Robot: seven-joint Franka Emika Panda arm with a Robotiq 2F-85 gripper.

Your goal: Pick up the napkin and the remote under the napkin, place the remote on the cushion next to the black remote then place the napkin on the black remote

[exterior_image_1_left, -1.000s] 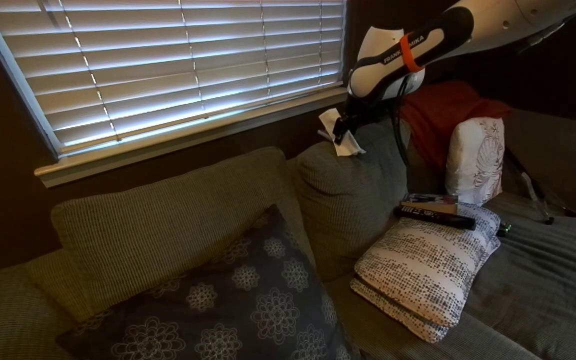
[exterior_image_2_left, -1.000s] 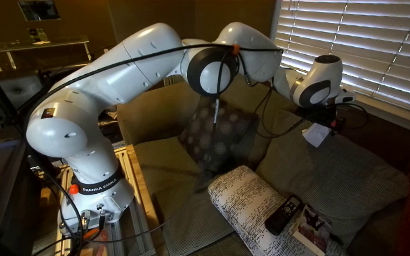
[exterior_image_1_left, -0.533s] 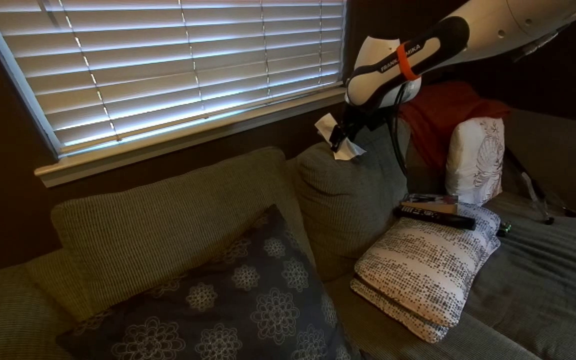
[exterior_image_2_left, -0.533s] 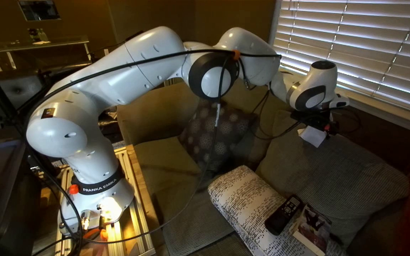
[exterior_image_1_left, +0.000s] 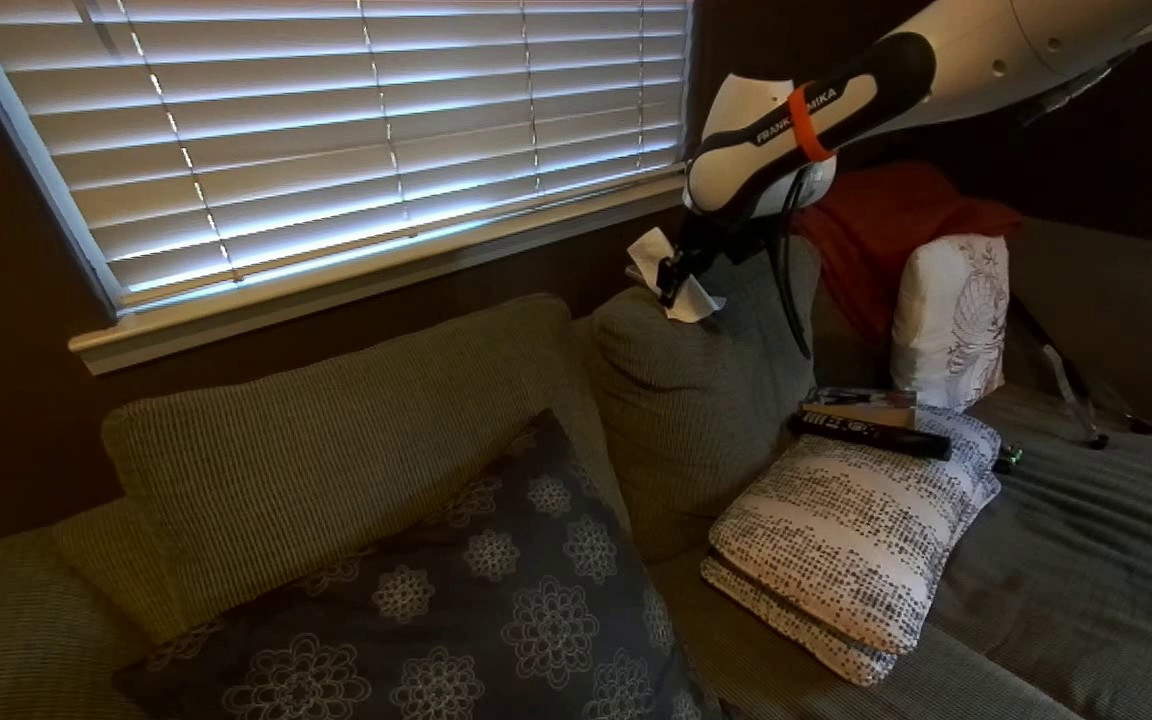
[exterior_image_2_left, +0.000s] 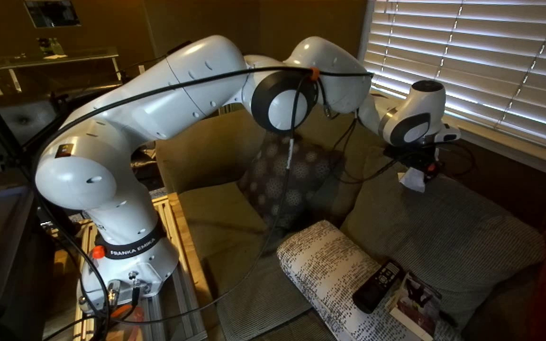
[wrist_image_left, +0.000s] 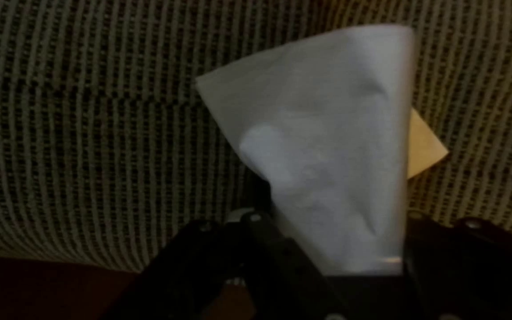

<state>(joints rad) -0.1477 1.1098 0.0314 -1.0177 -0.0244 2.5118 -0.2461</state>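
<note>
Across the wrist view, the ribbed couch pillow (wrist_image_left: 105, 142) is filling the background, and a pale yellow corner (wrist_image_left: 425, 149) is poking out past the right-hand edge of the napkin (wrist_image_left: 327, 111); what it belongs to, I cannot tell. Only an exterior view is showing a grey sliver (exterior_image_1_left: 633, 272) beside the napkin, too small to identify. An exterior view alone is taking in the arm's white base (exterior_image_2_left: 131, 265). In both exterior views, the black remote (exterior_image_2_left: 378, 286) is lying on the speckled white cushion (exterior_image_2_left: 323, 255), just beside a printed card (exterior_image_2_left: 417, 303).

The gripper (wrist_image_left: 336, 218) is holding the white napkin, its fingers partly closed around the folded paper, near the top of the couch pillow; whether they are also gripping another remote, I cannot tell. Compared with one second ago, gripper and napkin are sitting slightly lower in one exterior view and a little nearer the left edge in both, while the black remote and cushion are keeping their places.
</note>
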